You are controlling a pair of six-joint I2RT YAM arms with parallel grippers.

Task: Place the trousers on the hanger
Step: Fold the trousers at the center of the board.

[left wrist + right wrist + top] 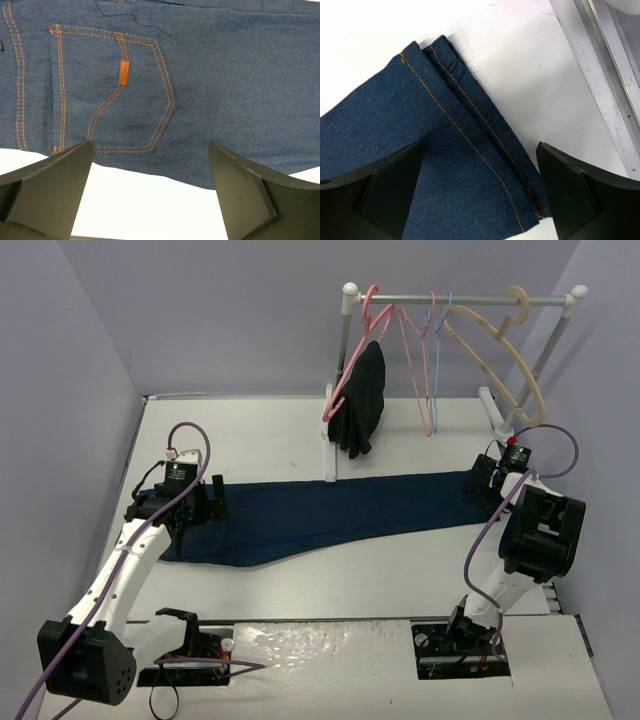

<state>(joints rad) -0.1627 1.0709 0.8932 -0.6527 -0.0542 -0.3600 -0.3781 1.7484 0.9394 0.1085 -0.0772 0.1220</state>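
The trousers (pixel 330 510) are dark navy jeans lying flat across the table, waist at the left and leg hems at the right. My left gripper (pixel 200 505) is open just above the waist end. In the left wrist view its gripper (pixel 151 147) is over the lower edge of the trousers (pixel 200 75), near a back pocket with a brown tab (pixel 124 73). My right gripper (pixel 485 480) is open over the hems. In the right wrist view its gripper (pixel 481 147) straddles the stitched hem (pixel 470 135). The light-blue hanger (pixel 441 360) hangs on the rail, apart from both grippers.
A white rack rail (pixel 460 298) stands at the back. It carries a black garment (pixel 362 400) on a pink hanger, more pink hangers (pixel 415 370) and a thick beige hanger (pixel 510 350). The rack's base bar (pixel 590 75) lies just right of the hems.
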